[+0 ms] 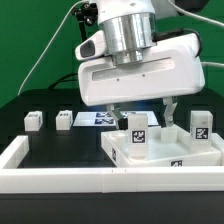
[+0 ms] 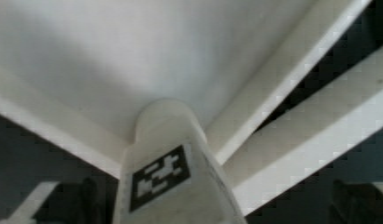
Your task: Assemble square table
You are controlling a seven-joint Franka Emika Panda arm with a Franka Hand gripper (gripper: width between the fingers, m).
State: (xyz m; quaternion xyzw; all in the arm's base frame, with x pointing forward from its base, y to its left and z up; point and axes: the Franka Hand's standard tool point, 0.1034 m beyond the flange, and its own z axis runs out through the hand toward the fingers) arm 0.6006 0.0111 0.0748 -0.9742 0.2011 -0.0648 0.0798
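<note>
Square top (image 1: pixel 150 158) lies on tabletop (image 1: pixel 60 145), exterior view's right side. Leg A (image 1: pixel 137 130) and leg B (image 1: pixel 200 125) stand upright in it; whether fully seated, cannot tell. Leg C (image 1: pixel 33 120) and leg D (image 1: pixel 65 119) sit loose, well apart from the top: about half left, by my estimate. Tool (image 1: pixel 145 113) hangs over leg A, jaws spread, gripping nothing; their tips are cut off in the wrist view. Marker board (image 1: pixel 95 118) partly hidden.

The rimmed white square top (image 1: pixel 190 152) lies flat on the bench. The near leg (image 1: pixel 137 128) and the corner leg (image 1: pixel 201 124) are upright at it. The left leg (image 1: pixel 33 120) and the next leg (image 1: pixel 65 119) sit well apart from it.
</note>
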